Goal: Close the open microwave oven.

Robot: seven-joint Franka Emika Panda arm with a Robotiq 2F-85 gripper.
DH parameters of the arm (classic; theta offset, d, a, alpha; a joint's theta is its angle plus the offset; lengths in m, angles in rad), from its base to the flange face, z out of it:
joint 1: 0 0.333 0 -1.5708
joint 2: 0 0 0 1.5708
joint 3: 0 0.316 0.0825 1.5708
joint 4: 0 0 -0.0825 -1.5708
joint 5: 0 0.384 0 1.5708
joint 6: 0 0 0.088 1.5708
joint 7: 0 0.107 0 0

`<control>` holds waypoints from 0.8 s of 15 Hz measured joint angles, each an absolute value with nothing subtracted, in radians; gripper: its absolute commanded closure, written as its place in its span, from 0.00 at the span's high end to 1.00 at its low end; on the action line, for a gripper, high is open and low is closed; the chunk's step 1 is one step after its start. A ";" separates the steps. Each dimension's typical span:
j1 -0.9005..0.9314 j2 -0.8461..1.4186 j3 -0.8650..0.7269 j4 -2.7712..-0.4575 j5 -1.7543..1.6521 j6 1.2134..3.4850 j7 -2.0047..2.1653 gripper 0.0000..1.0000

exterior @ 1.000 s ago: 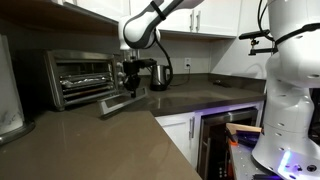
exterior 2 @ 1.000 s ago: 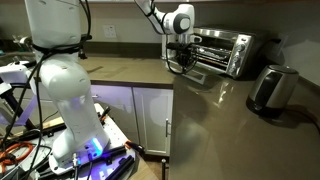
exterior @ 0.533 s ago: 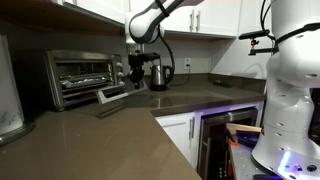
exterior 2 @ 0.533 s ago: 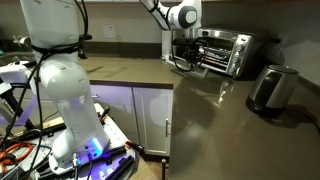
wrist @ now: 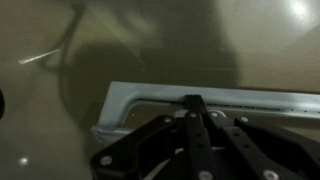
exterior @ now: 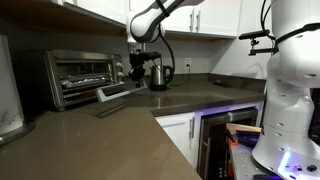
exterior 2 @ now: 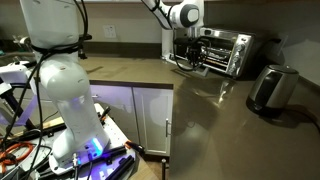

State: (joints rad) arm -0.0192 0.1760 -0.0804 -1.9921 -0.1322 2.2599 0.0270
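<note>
The stainless-steel microwave oven [exterior: 80,78] stands on the counter against the wall, also in the other exterior view [exterior 2: 228,50]. Its glass drop-down door [exterior: 112,94] hangs partly open, tilted up off the counter, with the wire rack visible inside. My gripper [exterior: 135,78] is at the door's outer end by the bar handle, and shows in the other exterior view too [exterior 2: 183,56]. In the wrist view the fingers [wrist: 192,102] are shut together, their tips against the door's pale bar handle [wrist: 250,98]. They hold nothing.
A dark kettle [exterior: 160,74] stands on the counter just beyond the gripper, and appears near the front in an exterior view [exterior 2: 270,88]. The brown counter [exterior: 120,135] forms an L. White cabinets hang above. The robot's white base [exterior 2: 73,149] is mounted on a stand beside the counter.
The gripper has risen over the last second and the door has swung up from near flat to partly raised. Since half a second ago almost nothing has moved.
</note>
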 measured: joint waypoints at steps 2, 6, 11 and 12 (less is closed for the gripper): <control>-0.019 0.175 -0.080 -1.991 -0.135 2.260 0.027 0.00; -0.012 0.172 -0.079 -1.991 -0.167 2.260 0.028 0.00; -0.007 0.167 -0.075 -1.989 -0.208 2.260 0.029 0.00; -0.007 0.165 -0.074 -1.988 -0.215 2.260 0.029 0.00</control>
